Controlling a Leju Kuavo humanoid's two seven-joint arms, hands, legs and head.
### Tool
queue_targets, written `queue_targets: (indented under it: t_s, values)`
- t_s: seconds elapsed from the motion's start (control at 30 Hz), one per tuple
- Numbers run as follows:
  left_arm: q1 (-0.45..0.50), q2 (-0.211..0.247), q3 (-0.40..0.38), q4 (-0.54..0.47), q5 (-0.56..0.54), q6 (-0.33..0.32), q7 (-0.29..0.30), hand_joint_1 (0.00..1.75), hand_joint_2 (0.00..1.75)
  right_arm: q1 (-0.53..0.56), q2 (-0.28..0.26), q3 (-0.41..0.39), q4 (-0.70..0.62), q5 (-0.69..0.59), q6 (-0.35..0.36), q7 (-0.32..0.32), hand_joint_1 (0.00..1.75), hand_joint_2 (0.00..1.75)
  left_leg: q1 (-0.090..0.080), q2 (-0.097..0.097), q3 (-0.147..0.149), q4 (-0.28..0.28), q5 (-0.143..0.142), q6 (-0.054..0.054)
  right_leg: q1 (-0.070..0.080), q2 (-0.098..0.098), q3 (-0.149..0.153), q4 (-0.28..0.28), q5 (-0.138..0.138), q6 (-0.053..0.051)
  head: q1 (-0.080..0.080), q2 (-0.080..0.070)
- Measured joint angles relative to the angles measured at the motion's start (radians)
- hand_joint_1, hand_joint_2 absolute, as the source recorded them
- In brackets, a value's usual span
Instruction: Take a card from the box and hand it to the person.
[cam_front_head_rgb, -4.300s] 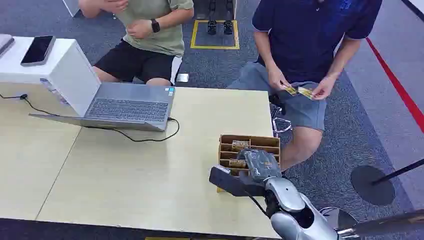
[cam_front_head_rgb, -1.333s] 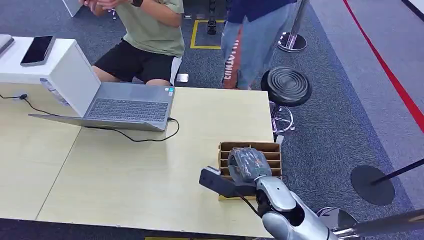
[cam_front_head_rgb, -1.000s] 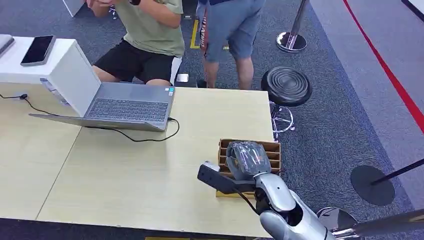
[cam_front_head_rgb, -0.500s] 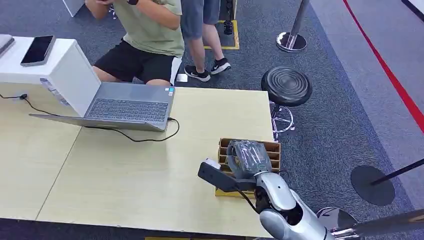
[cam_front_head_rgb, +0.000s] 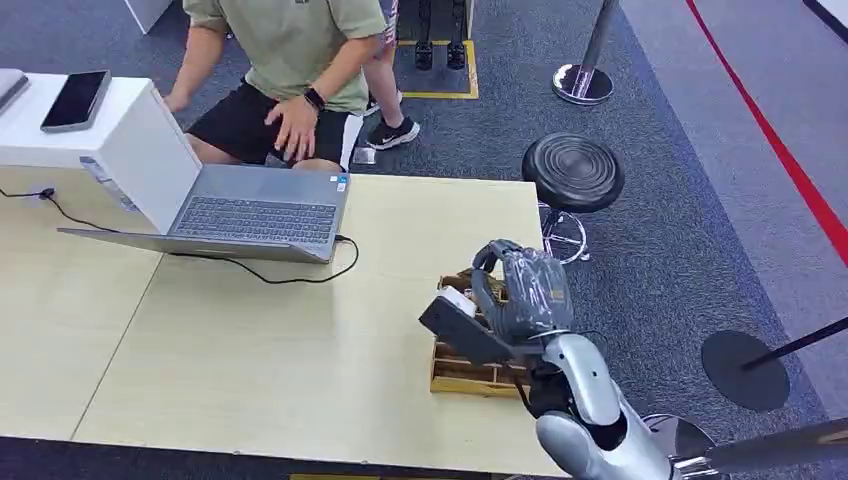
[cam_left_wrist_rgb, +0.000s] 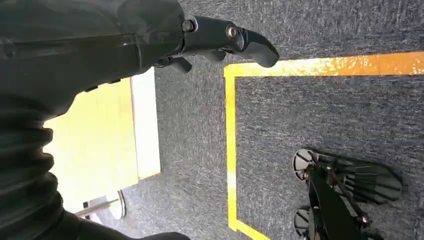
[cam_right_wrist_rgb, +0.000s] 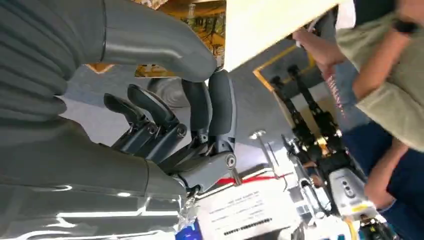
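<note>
The right robot hand (cam_front_head_rgb: 525, 290) hung over the box (cam_front_head_rgb: 478, 368) at the counter's (cam_front_head_rgb: 250, 340) right edge, fingers curled; whether it pinched a card I could not tell. With the seated person (cam_front_head_rgb: 290, 60) well apart, a loose card could drop. The left robot hand (cam_left_wrist_rgb: 220, 42) hung empty, fingers apart.

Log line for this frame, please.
right hand: above brown slotted cardboard box | card held: cannot tell | green-shirted person: seated beyond pale wooden table
</note>
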Motion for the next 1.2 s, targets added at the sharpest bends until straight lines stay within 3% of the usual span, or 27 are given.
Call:
queue_targets:
  t_s: [1.03,1.07,1.17,1.2]
  values:
    - [0.0,-0.005,0.0,0.0,0.0,0.0,0.0,0.0,1.75,0.014,0.0,-0.043,-0.04,-0.006,-0.002,-0.003,1.68,1.75,0.0,0.0,0.0,0.0,0.0,0.0,0.0,0.0,0.0,0.0,0.0,0.0,0.0,0.0]
    - [0.0,-0.005,0.0,0.0,-0.002,-0.003,-0.001,0.0,1.75,0.015,0.0,-0.043,-0.04,-0.026,-0.019,-0.021,1.68,1.75,0.0,0.0,0.0,0.0,0.0,0.0,0.0,0.0,0.0,0.0,0.0,0.0,0.0,0.0]
    - [0.0,-0.006,0.0,0.0,-0.013,-0.02,-0.01,0.0,1.75,0.031,0.014,-0.064,-0.056,-0.181,-0.257,-0.243,1.68,1.75,0.0,0.0,0.0,0.0,0.0,0.0,0.0,0.0,0.0,0.0,0.0,0.0,0.0,0.0]
    - [0.0,-0.007,0.0,0.0,-0.017,-0.021,-0.011,0.0,1.75,0.03,0.016,-0.071,-0.058,-0.195,-0.306,-0.274,1.68,1.75,0.0,0.0,0.0,0.0,0.0,0.0,0.0,0.0,0.0,0.0,0.0,0.0,0.0,0.0]
